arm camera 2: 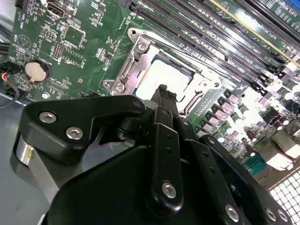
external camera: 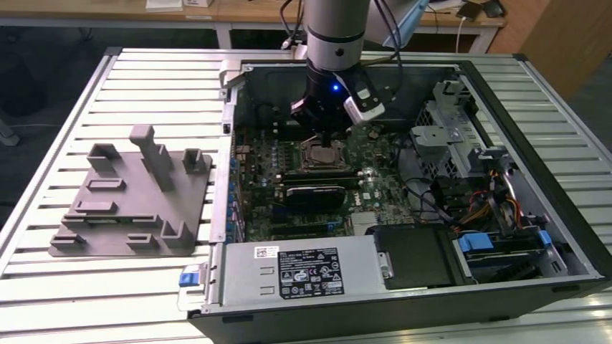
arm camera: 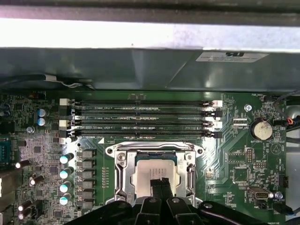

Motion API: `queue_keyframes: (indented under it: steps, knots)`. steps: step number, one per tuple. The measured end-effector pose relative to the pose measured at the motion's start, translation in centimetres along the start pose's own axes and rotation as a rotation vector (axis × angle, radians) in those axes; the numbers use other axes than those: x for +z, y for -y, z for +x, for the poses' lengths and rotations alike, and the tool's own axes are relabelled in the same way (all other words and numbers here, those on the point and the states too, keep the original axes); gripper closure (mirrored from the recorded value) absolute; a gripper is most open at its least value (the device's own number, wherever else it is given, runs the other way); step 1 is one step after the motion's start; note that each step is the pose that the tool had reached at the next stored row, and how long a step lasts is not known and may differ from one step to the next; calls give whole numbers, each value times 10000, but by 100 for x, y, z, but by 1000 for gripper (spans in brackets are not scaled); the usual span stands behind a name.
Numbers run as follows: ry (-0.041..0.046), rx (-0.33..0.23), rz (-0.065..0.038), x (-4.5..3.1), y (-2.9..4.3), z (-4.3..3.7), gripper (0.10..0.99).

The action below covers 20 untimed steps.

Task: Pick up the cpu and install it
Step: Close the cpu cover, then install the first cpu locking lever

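Observation:
The cpu (arm camera: pixel 144 174) lies flat inside the open motherboard socket (arm camera: pixel 123 173), its silver top showing within the metal frame. In the exterior view my gripper (external camera: pixel 328 143) hangs straight down into the open computer case, right over the cpu (external camera: pixel 322 155). Both wrist views show the two black fingers pressed together with no gap, so the gripper (arm camera: pixel 160 182) is shut with nothing between them. The tips (arm camera 2: pixel 163 91) hover over the near part of the cpu (arm camera 2: pixel 152 79) and hide part of it; whether they touch it I cannot tell.
A grey fixture plate (external camera: pixel 134 201) with upright posts sits on the slatted table at the exterior view's left. Memory slots (arm camera: pixel 140 119) run beside the socket, with capacitors (arm camera: pixel 65 173) and a coin battery (arm camera: pixel 260 129) nearby. The power supply (external camera: pixel 297 272) and drive cage (external camera: pixel 459 122) crowd the case.

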State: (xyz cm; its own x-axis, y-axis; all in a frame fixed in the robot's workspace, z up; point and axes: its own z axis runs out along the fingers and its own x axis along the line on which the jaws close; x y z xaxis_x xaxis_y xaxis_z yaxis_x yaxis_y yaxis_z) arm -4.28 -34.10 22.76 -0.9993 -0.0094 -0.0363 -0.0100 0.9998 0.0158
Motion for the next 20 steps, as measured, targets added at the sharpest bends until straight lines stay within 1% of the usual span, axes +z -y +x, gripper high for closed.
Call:
queue_keyframes:
  steps: [11, 13, 16, 19, 20]
  knots:
    - [1, 21, 1, 0, 0, 0, 980]
    - [0, 23, -14, -3, 0, 1, 980]
    - [2, 26, -125, -33, 0, -1, 980]
    - [4, 32, -313, -65, -1, -2, 980]
    - [4, 34, -356, -65, -1, -2, 980]
